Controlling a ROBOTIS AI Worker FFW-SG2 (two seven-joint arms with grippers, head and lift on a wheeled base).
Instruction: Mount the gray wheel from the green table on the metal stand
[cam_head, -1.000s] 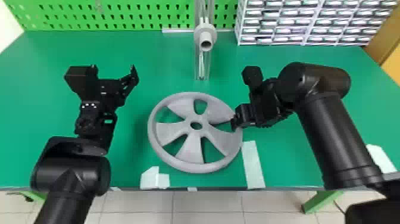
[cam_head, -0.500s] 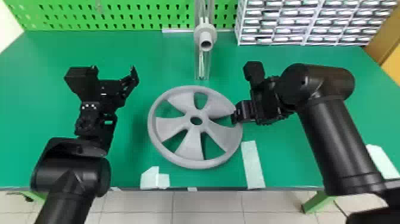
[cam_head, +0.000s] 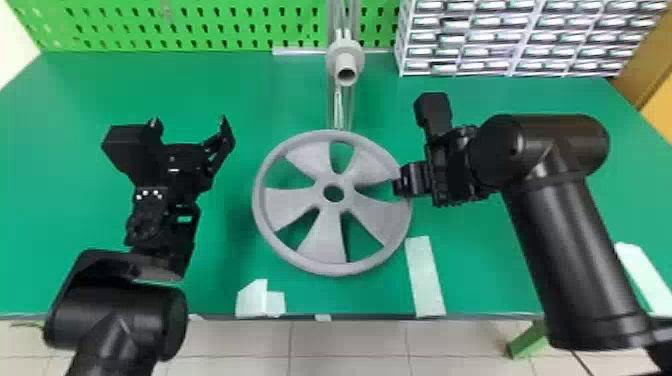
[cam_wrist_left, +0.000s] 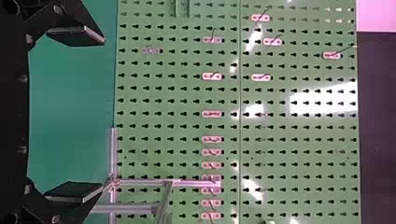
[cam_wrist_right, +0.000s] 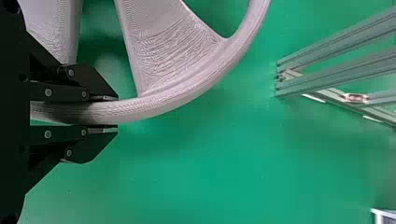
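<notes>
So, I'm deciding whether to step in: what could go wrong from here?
The right gripper holds the wheel only at its rim, so the far side could sag or twist. The left gripper is open and apart from the wheel, so a slip might go uncaught. The center hole faces mostly up while the stand's gray tube opens toward the robot; without tilting, they'd probably miss.
</notes>
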